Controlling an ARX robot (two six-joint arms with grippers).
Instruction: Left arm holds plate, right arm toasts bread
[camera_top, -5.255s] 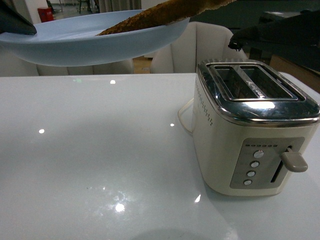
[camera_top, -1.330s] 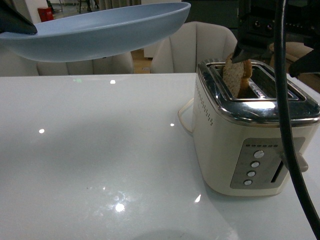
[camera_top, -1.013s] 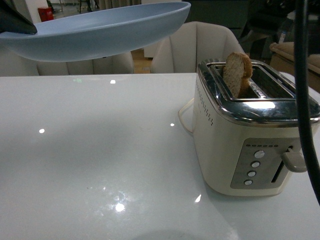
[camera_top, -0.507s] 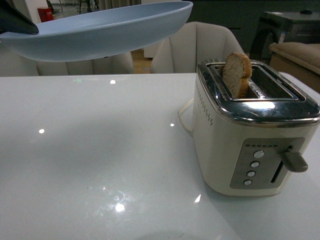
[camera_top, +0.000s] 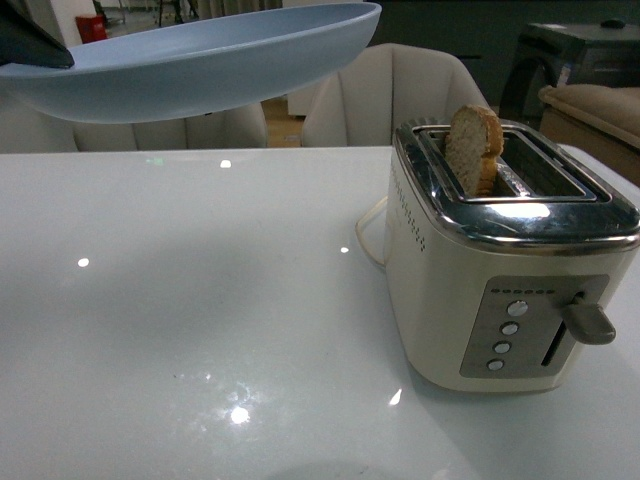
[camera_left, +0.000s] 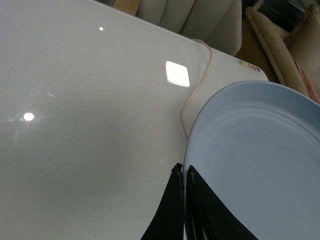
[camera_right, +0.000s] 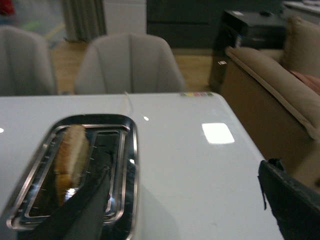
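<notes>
The pale blue plate (camera_top: 200, 65) hangs in the air at the upper left of the front view, empty. My left gripper (camera_top: 30, 45) is shut on its rim; in the left wrist view the dark fingers (camera_left: 183, 170) pinch the edge of the plate (camera_left: 260, 165). The bread (camera_top: 473, 148) stands upright in the left slot of the cream toaster (camera_top: 440, 290), its top sticking out. In the right wrist view my right gripper (camera_right: 185, 195) is open and empty above the table beside the toaster (camera_right: 127, 165), with the bread (camera_right: 70, 155) in the slot.
The toaster's lever (camera_top: 590, 322) is up on its front panel. A white cord (camera_left: 195, 90) runs across the glossy white table (camera_top: 200, 330). Pale chairs (camera_top: 390, 90) stand behind the table, and a brown sofa (camera_right: 270, 95) lies to the right.
The bread has gone from the plate into the toaster slot. My right arm and its black cable have drawn out of the front view, leaving the bread there. The plate has stayed put.
</notes>
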